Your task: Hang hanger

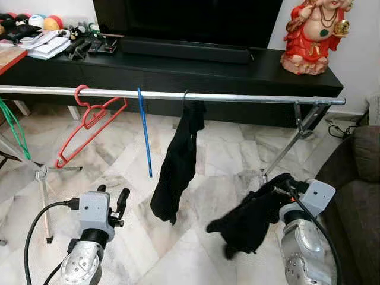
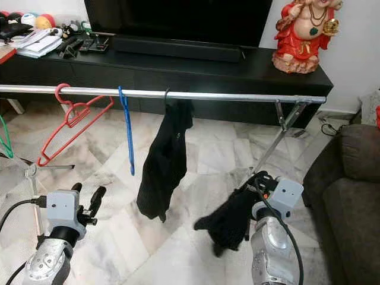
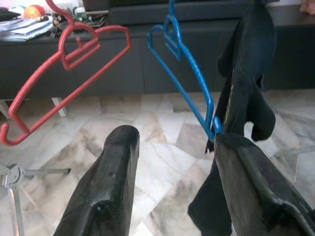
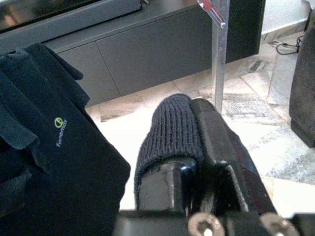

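1. One long silver rail runs straight across the scene, left to right, with a black TV cabinet behind it and marble floor below.
2. Hanging from the rail near its middle is a black garment, draped long and narrow, its long axis straight down toward the floor.
3. Over to the right gripper: it sits low, below the rail, and its fingers are clamped on a second black garment, which hangs crumpled beneath it. The right wrist view shows ribbed dark fabric pinched between the closed fingers, and a small green logo on the cloth beside it.
4. Red hanger next: thin plastic, hooked on the rail toward its left end, tilted so its long arm slants down and to the left.
5. Blue hanger, between the red one and the hung garment, is seen edge-on, a slim blue line pointing nearly straight down.
6. Left gripper is low, below the red and blue hangers, fingers spread apart and holding nothing.
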Robot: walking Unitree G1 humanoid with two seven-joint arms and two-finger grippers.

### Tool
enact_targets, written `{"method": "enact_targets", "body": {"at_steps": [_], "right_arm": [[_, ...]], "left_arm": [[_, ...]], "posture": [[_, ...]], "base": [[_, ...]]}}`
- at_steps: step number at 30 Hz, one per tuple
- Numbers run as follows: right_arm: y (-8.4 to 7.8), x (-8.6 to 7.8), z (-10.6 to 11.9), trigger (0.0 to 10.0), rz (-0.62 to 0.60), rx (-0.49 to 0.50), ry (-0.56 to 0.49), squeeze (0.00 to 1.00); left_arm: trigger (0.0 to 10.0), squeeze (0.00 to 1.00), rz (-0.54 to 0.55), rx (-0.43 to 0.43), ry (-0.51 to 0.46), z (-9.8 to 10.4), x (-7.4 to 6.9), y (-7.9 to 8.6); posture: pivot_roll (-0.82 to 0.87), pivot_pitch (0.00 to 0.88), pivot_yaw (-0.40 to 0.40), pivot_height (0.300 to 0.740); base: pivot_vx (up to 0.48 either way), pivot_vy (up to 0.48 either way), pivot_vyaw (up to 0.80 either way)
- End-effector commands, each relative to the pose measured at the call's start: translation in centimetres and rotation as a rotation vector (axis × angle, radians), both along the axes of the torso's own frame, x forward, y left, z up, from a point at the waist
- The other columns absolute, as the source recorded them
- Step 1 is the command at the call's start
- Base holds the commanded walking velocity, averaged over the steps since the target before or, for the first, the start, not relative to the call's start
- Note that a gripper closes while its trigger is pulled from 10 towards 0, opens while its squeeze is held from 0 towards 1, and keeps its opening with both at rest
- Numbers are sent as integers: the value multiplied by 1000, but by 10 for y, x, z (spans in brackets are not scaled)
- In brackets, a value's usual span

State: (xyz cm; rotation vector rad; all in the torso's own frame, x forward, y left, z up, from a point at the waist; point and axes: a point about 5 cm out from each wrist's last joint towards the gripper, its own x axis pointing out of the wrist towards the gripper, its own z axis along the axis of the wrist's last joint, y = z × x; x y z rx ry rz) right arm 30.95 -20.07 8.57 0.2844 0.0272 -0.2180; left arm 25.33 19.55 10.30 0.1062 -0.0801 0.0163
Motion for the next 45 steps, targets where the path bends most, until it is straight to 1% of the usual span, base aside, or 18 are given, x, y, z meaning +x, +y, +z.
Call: {"method": "enact_targets", "body": {"at_steps": [1, 11, 23, 26, 27, 29, 31, 35, 36, 37, 39, 40, 41, 42, 43, 44, 45], "right_arm": [[0, 4, 6, 10000, 9, -4, -18, 0], [0, 4, 2, 10000, 19, -12, 1, 0], [6, 3, -3, 10000, 41, -22, 16, 0], [7, 2, -4, 10000, 43, -23, 20, 0], [7, 2, -5, 10000, 46, -25, 23, 0], [7, 2, -6, 10000, 47, -26, 24, 0], [8, 2, -6, 10000, 50, -26, 25, 0], [8, 2, -6, 10000, 52, -28, 27, 0], [9, 2, -6, 10000, 56, -30, 27, 0], [9, 4, -5, 10000, 57, -29, 26, 0], [9, 4, -5, 10000, 59, -30, 26, 0], [9, 5, -5, 10000, 61, -31, 26, 0], [9, 5, -5, 10000, 62, -31, 26, 0], [10, 6, -5, 10000, 64, -32, 27, 0], [10, 6, -5, 10000, 64, -32, 27, 0], [9, 6, -5, 10000, 66, -39, 28, 0], [9, 6, -4, 10000, 67, -40, 28, 0]], "left_arm": [[10000, 0, -4, -4, 1, 2, 0, -1], [10000, 0, -10, -9, -9, 4, 2, -2], [10000, 0, -16, 16, -59, 16, 4, -5], [10000, 0, -25, 25, -61, 17, 3, -6], [10000, 0, -4, -22, -70, 21, 3, -5], [10000, 0, 5, -43, -76, 23, 3, -4], [10000, 0, -7, -16, -82, 28, 3, -4], [10000, 0, -11, -12, -83, 32, 5, -2], [10000, 0, 22, -84, -74, 37, 10, 3], [10000, 0, 43, -140, -47, 45, 18, 10], [10000, 0, 32, -109, -14, 45, 22, 11], [10000, 0, -11, -75, 53, 44, 28, 11], [10000, 0, -26, -60, 75, 44, 31, 11], [10000, 0, -48, -53, 80, 46, 33, 10], [10000, 0, -48, -53, 80, 46, 33, 10], [10000, 0, -124, -55, 122, 52, 42, 8], [10000, 0, -146, -38, 138, 55, 46, 9]], "posture": [[14, 170, -60, 740], [15, 173, -59, 740], [16, 181, -56, 740], [16, 181, -56, 740], [15, 183, -58, 740], [16, 183, -58, 740], [20, 184, -59, 740], [21, 184, -59, 740], [20, 184, -59, 740], [21, 187, -59, 740], [23, 187, -59, 740], [26, 186, -59, 740], [26, 186, -59, 740], [23, 189, -60, 740], [23, 189, -60, 740], [24, 188, -61, 740], [24, 188, -61, 740]], "base": [[341, 0, 0], [365, 0, 0], [360, 0, 0], [0, 0, 0], [0, 0, 0], [0, 0, 0], [0, 0, 0], [0, 0, 0], [0, 0, 0], [0, 0, 0], [0, 0, 0], [0, 0, 0], [0, 0, 0], [0, 0, 0], [0, 0, 0], [0, 0, 0], [0, 0, 0]]}}
